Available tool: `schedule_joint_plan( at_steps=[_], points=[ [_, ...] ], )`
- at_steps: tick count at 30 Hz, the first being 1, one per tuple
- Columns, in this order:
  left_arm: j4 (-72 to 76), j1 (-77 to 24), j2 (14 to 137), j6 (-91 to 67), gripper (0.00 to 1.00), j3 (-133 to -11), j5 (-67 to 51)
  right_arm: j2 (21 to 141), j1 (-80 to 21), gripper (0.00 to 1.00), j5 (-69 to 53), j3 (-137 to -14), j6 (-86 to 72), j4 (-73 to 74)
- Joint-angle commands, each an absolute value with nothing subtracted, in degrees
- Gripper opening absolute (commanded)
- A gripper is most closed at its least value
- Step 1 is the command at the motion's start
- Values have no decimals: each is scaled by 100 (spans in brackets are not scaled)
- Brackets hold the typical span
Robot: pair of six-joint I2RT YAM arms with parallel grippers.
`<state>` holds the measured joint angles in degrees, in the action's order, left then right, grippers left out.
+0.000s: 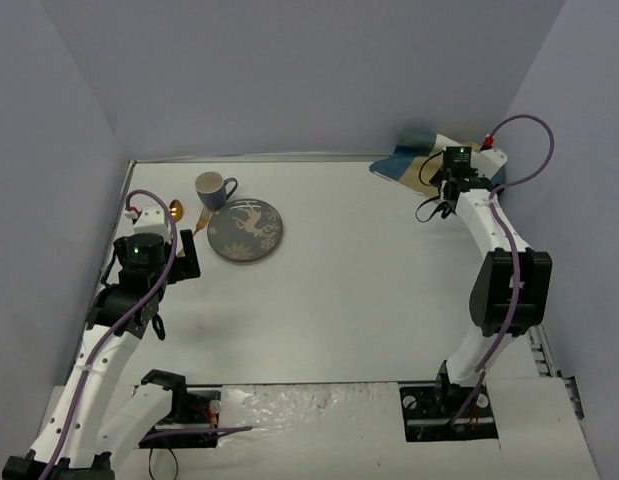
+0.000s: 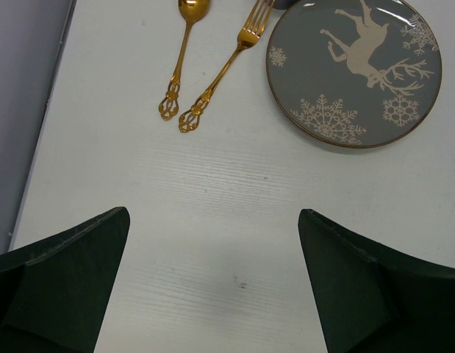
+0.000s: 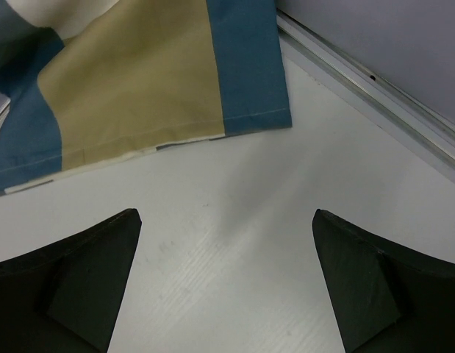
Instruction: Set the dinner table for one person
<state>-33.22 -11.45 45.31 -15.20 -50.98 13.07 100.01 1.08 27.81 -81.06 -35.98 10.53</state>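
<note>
While agape, pincers (image 2: 214, 215) (image 3: 226, 215) above dinner table (image 1: 369, 300).

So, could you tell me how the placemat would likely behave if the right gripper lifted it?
The placemat looks like thin hemmed cloth lying in folds, so it would probably droop and bunch. It seems light, and on the smooth table a push would likely slide or wrinkle it.

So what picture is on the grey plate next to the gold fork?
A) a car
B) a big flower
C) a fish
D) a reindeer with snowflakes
D: the plate has a pale reindeer with antlers on it, and snowflakes around the reindeer.
</note>
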Motion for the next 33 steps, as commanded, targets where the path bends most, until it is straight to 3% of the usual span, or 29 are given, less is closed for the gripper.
schedule_joint_plan(
  at_steps=[1,9,24,28,33],
  points=[
    [-3131,-1196,4591,-1530,97,-5176,1502,11099,465,100,3149,-8868,-3906,1011],
    [-3217,-1204,4759,-1529,97,-5186,1609,12186,758,100,3577,-9519,-4025,1011],
    [-3261,-1195,4868,-1512,97,-5203,1660,13123,987,98,2806,-9729,-3709,788],
    [-3269,-1195,4835,-1512,97,-5211,1678,13200,1001,82,2735,-9659,-3605,694],
    [-3263,-1195,4821,-1503,97,-5212,1670,13241,1081,49,2496,-9548,-3386,507]
  ],
)
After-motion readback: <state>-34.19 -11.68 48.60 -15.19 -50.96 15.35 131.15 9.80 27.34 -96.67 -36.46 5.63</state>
